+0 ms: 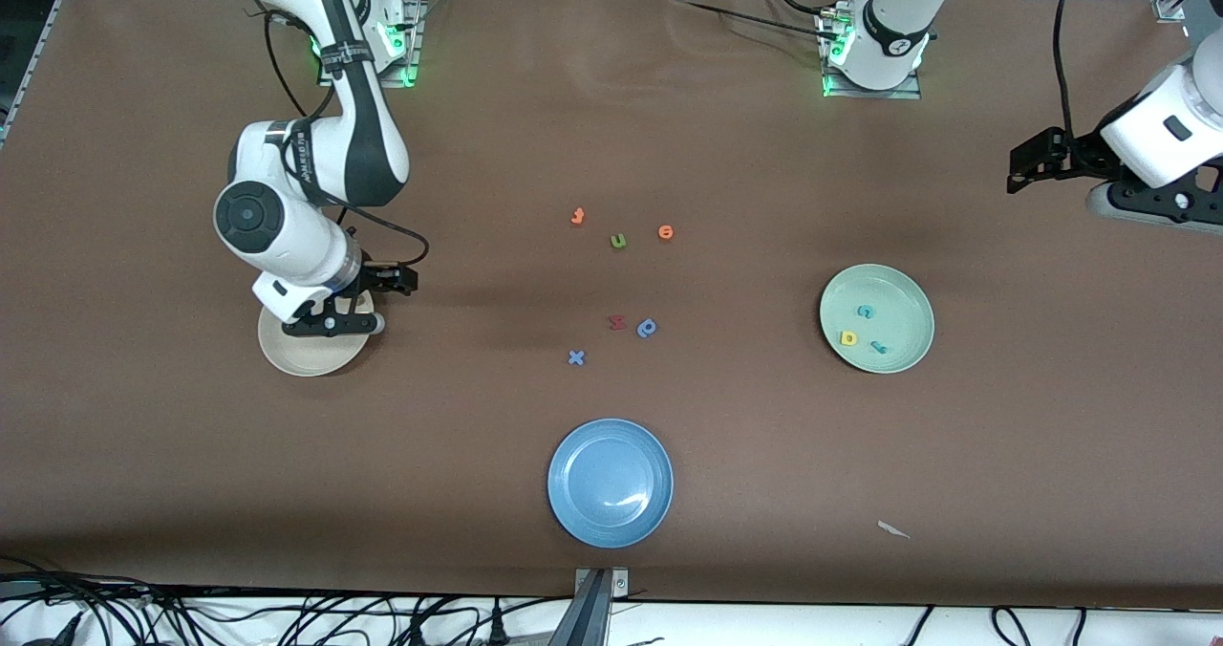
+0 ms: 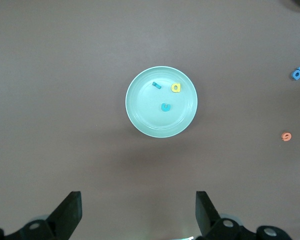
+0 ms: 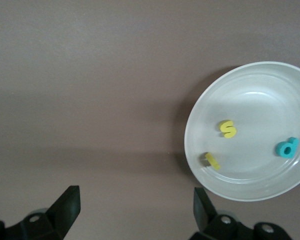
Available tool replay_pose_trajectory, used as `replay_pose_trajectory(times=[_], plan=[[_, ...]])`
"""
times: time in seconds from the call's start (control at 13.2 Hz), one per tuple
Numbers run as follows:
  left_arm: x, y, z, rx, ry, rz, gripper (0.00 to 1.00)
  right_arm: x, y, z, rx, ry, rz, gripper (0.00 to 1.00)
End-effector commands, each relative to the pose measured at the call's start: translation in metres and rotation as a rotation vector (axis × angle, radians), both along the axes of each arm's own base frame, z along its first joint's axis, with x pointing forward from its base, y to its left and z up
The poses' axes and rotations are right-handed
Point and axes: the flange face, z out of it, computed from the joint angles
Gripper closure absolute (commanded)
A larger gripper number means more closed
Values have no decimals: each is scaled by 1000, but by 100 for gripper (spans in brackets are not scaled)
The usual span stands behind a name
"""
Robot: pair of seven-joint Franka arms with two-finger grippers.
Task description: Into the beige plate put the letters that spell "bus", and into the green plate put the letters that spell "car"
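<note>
The beige plate (image 1: 304,361) lies toward the right arm's end of the table. In the right wrist view the beige plate (image 3: 255,97) holds a yellow s (image 3: 228,128), a yellow l (image 3: 210,160) and a teal d (image 3: 288,148). My right gripper (image 1: 330,325) hangs just over this plate, open and empty (image 3: 135,212). The green plate (image 1: 909,294) holds a teal c (image 1: 866,312), a yellow a (image 1: 847,338) and a teal l (image 1: 878,347); the left wrist view shows the green plate (image 2: 140,107) too. My left gripper (image 1: 1151,208) waits open (image 2: 138,215) high at its own end of the table.
Loose letters lie mid-table: an orange t (image 1: 577,216), a green u (image 1: 618,241), an orange e (image 1: 666,233), a red letter (image 1: 617,321), a blue stem-and-bowl letter (image 1: 647,328) and a blue x (image 1: 576,357). A blue plate (image 1: 573,512) lies nearer the camera.
</note>
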Motion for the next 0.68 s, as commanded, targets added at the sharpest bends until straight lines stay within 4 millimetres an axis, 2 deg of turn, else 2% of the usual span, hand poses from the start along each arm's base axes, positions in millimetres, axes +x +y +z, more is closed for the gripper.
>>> replay_pose_trajectory(times=[0.0,0.15,0.23,0.38,0.45,0.61], plan=[[1,-6,5,-29,-4,-26,0,12,16,33,13,-15,7,0],[3,-7,4,-32,-5,-36,0,8,21,45,22,12,11,0],[4,-5,5,-31,-12,-33,0,7,19,57,17,59,-16,0],[4,6,5,-34,-12,-16,0,15,9,95,-2,126,-47,0],[4,14,5,-43,-14,0,0,17,4,103,1,130,-55,0],[3,12,5,-58,-11,4,0,20,-7,121,-12,102,-51,0]])
